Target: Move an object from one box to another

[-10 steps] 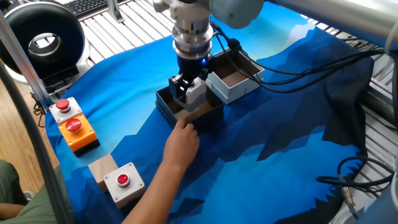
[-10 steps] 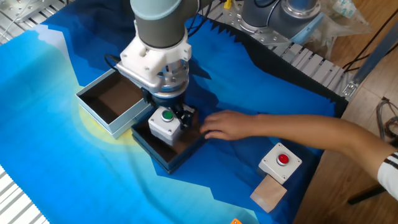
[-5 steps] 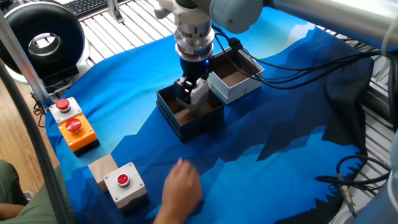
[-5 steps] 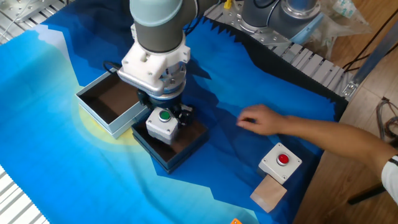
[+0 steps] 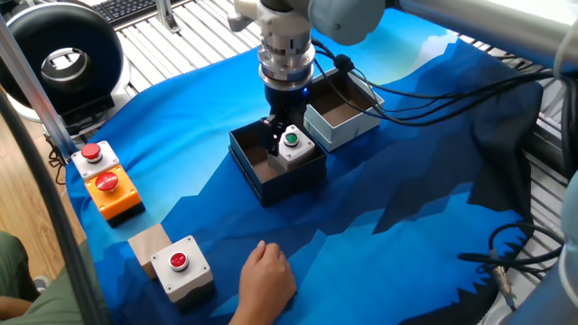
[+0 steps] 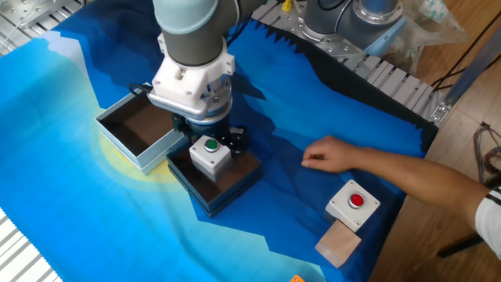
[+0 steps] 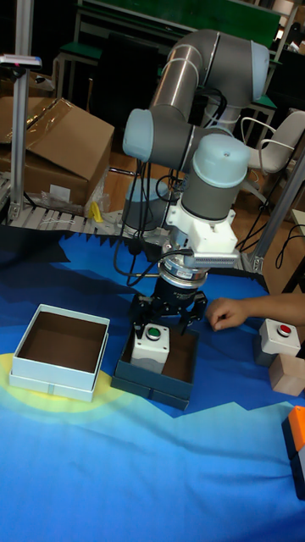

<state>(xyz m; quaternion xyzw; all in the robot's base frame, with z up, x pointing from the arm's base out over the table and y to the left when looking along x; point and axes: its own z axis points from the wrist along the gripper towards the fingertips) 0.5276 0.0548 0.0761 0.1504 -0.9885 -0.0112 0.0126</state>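
The object (image 5: 291, 144) (image 6: 210, 152) (image 7: 152, 342), a light-grey unit with a green button, sits upright inside the dark navy box (image 5: 282, 185) (image 6: 200, 197) (image 7: 149, 384). My gripper (image 5: 279, 134) (image 6: 208, 138) (image 7: 168, 325) hangs just above and behind it, open. Its black fingers (image 7: 140, 324) are spread to either side of the unit's top. The white-walled box (image 5: 330, 134) (image 6: 149, 157) (image 7: 51, 379) stands right beside the dark one, with only its brown floor showing.
A person's hand (image 5: 267, 279) (image 6: 329, 152) (image 7: 225, 313) rests on the blue cloth near the dark box. A grey red-button unit (image 5: 181, 264) (image 6: 354, 204) sits by a wooden block (image 5: 148, 241) (image 6: 337, 244). An orange button box (image 5: 109, 187) lies at the left.
The object was tilted in my shut fingers; it now stands upright on the dark box's floor and the fingers have spread. The person's hand has pulled away from the box.
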